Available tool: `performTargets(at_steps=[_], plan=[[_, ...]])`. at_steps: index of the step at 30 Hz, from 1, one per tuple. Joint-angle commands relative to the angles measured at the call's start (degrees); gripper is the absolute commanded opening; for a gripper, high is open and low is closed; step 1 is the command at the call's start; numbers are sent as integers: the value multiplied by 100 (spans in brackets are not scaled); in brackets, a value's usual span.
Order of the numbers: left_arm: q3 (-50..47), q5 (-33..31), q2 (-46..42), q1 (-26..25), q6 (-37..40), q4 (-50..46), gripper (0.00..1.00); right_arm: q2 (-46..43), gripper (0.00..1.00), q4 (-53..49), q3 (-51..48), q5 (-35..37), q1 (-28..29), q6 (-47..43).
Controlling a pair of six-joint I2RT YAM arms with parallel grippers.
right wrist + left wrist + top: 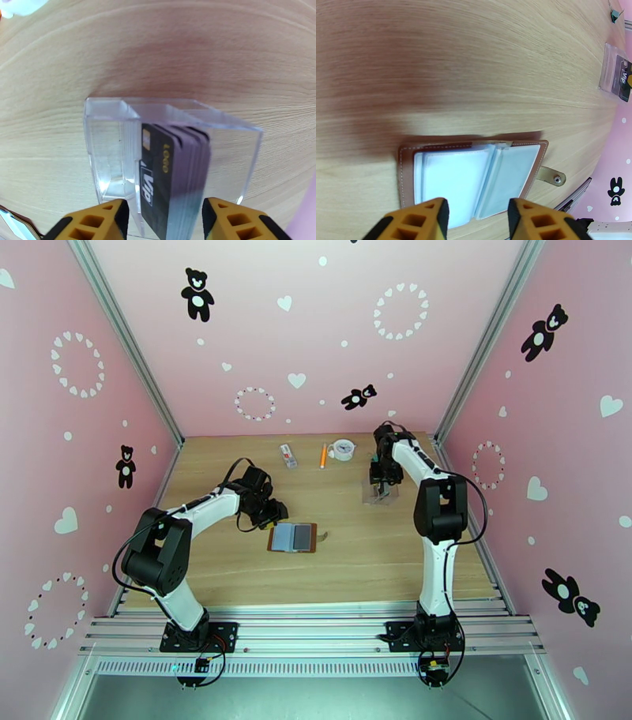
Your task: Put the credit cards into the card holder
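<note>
Open card holder (474, 177), credit cards (173, 173) upright
The left end effector (478, 213) hangs half-wide, empty, over the holder; the right end effector (164, 217), half-wide, straddles the cards.

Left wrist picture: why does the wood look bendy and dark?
Left wrist view: wide lens curves the grain of the light wooden table, the dark patch is shadow beyond the open brown leather card holder; right wrist view: same curving and shadow behind the clear plastic box.
</note>
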Motion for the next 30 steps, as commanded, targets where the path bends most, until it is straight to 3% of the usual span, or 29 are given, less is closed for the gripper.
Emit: performTargets(at_steps=[1, 9, 18, 25, 30], plan=[[5, 6, -152, 19, 47, -57, 45, 233, 54, -284, 217, 198, -46, 84], [-29, 10, -126, 22, 60, -41, 45, 428, 52, -303, 264, -69, -132, 129], [-35, 19, -87, 19, 60, -15, 45, 550, 48, -411, 334, 105, -147, 133], [49, 45, 12, 18, 103, -41, 45, 584, 19, -656, 586, 175, -102, 159], [133, 67, 78, 19, 139, -67, 45, 610, 14, -883, 867, 262, -32, 226]])
